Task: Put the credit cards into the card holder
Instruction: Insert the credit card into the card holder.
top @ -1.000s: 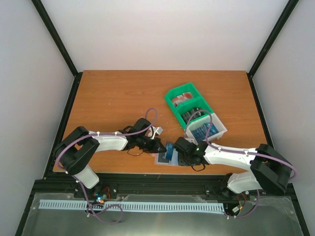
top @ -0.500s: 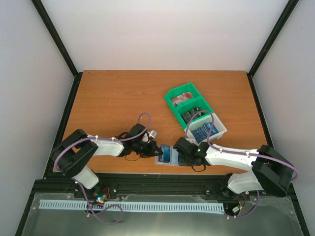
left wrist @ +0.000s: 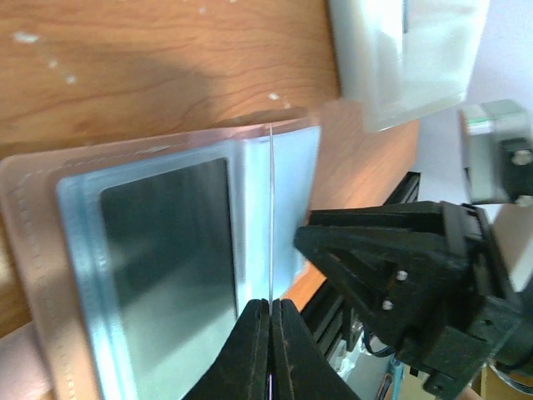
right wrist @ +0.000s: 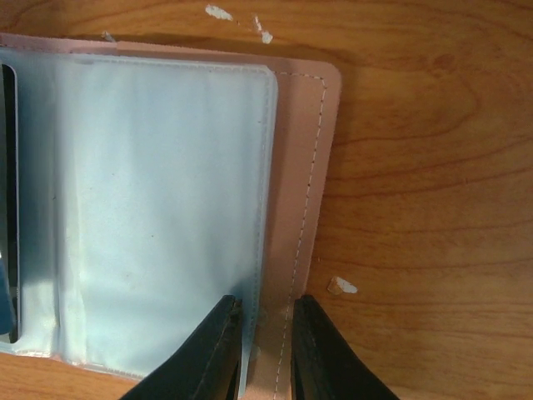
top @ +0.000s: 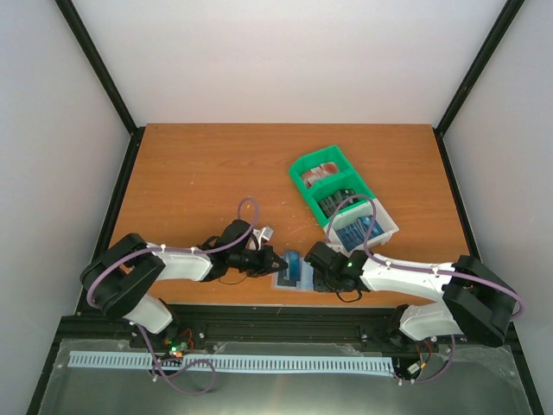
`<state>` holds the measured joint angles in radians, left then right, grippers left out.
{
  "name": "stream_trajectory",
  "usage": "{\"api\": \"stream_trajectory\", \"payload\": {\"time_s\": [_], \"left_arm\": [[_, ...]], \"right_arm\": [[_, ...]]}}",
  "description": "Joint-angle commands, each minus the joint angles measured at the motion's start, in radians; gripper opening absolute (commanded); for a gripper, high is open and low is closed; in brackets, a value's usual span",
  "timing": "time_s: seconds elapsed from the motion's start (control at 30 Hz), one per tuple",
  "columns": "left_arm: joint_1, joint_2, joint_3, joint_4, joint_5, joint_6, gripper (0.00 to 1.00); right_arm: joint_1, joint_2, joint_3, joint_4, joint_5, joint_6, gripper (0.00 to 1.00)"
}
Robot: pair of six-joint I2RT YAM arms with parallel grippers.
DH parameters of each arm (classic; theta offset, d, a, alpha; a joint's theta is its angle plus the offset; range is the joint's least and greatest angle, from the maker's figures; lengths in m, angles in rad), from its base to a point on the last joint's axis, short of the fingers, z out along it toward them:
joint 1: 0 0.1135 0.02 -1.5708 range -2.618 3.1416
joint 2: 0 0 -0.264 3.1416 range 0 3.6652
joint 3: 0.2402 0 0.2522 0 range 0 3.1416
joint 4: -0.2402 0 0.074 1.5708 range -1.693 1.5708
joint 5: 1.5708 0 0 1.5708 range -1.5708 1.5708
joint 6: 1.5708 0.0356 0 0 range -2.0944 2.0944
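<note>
The card holder [top: 292,278] lies open near the table's front edge, tan-pink with grey-blue clear sleeves. My left gripper [top: 281,259] is shut on the edge of one blue credit card, which stands up edge-on. A dark card [left wrist: 166,250] sits in the sleeve beside it. My right gripper [top: 311,266] points down at the holder's other side. Its narrowly parted fingertips [right wrist: 225,350] straddle the stitched tan edge [right wrist: 304,167], which lies flat between them. More credit cards, red-and-white [top: 321,173], dark [top: 341,199] and blue [top: 359,229], stand in a tray.
The green-and-white compartment tray [top: 298,173] sits diagonally at the right middle, just behind my right arm. The table's front edge and a black rail run right beside the holder. Bare wood spreads to the left and far side.
Half a second ago the blue card lay flatter; now it stands up between the grippers, and my left gripper has shifted slightly right. The right gripper has hardly moved.
</note>
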<state>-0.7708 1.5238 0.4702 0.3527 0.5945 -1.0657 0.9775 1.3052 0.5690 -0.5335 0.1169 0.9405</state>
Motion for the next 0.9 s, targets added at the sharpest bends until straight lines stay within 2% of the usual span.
{"api": "stream_trajectory", "payload": {"time_s": [0.0, 0.4, 0.87], "left_arm": [[-0.010, -0.023, -0.002, 0.088, 0.022, -0.016, 0.01], [-0.031, 0.098, -0.002, 0.148, 0.062, -0.026, 0.01], [-0.055, 0.156, -0.026, 0.205, 0.011, -0.097, 0.01]], "right_arm": [[0.007, 0.029, -0.043, -0.015, -0.021, 0.015, 0.18], [0.006, 0.028, -0.049, -0.005, -0.027, 0.015, 0.18], [0.007, 0.018, -0.058, -0.002, -0.031, 0.020, 0.18]]}}
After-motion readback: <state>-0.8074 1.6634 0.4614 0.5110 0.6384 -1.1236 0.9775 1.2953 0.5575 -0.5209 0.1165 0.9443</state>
